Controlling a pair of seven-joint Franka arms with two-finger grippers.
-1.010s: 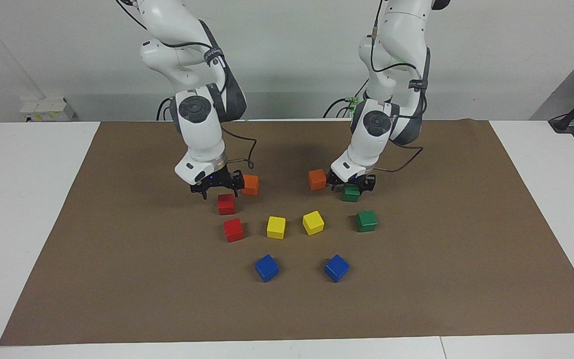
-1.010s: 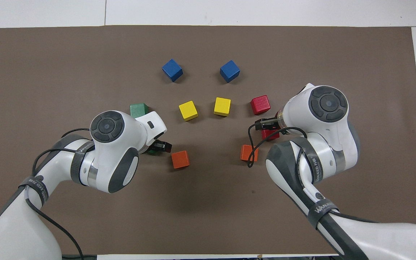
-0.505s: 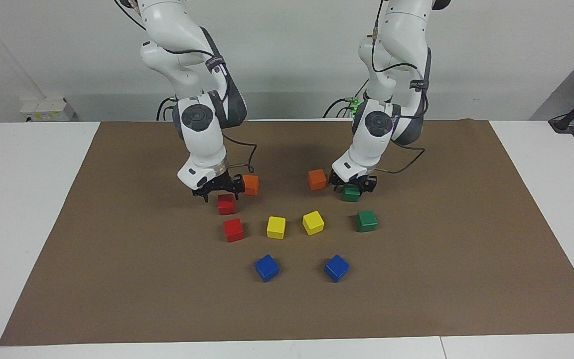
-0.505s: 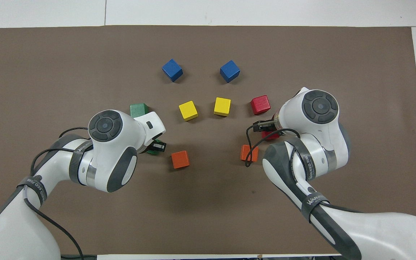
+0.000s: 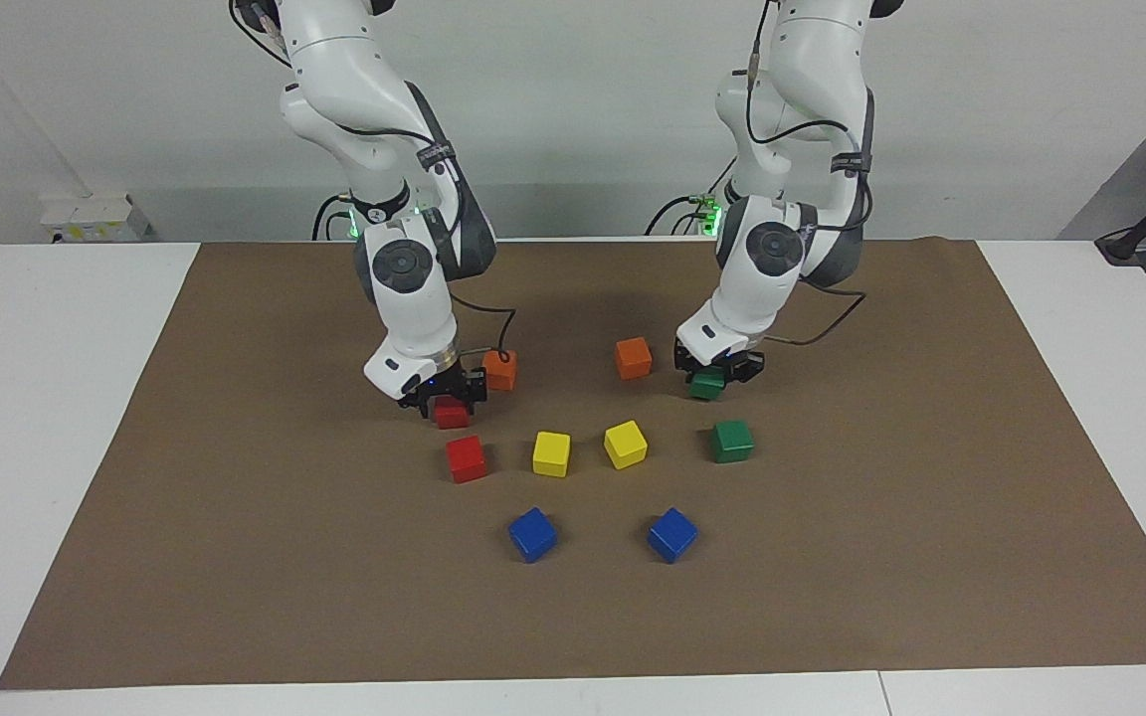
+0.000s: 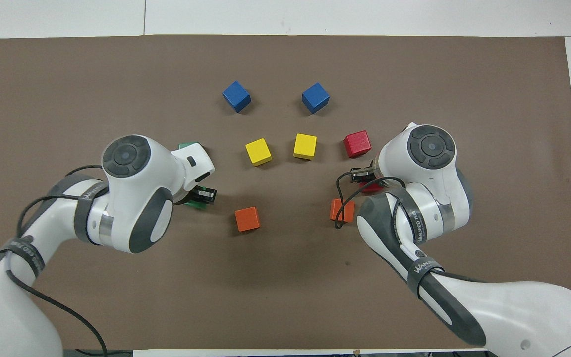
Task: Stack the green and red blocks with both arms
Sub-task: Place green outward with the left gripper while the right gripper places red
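Gripping a green cube (image 5: 705, 384), the left pincer (image 5: 717, 370) sits nearer the robots than the free green cube (image 5: 731, 441). The right pincer (image 5: 448, 395) straddles a red cube (image 5: 451, 412); whether it grips yet, I cannot tell.

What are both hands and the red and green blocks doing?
left hand: shut on gripped green block
gripped green block: in left hand
free green block: alone on mat
right hand: down at covered red block
covered red block: under right hand
free red block: alone on mat
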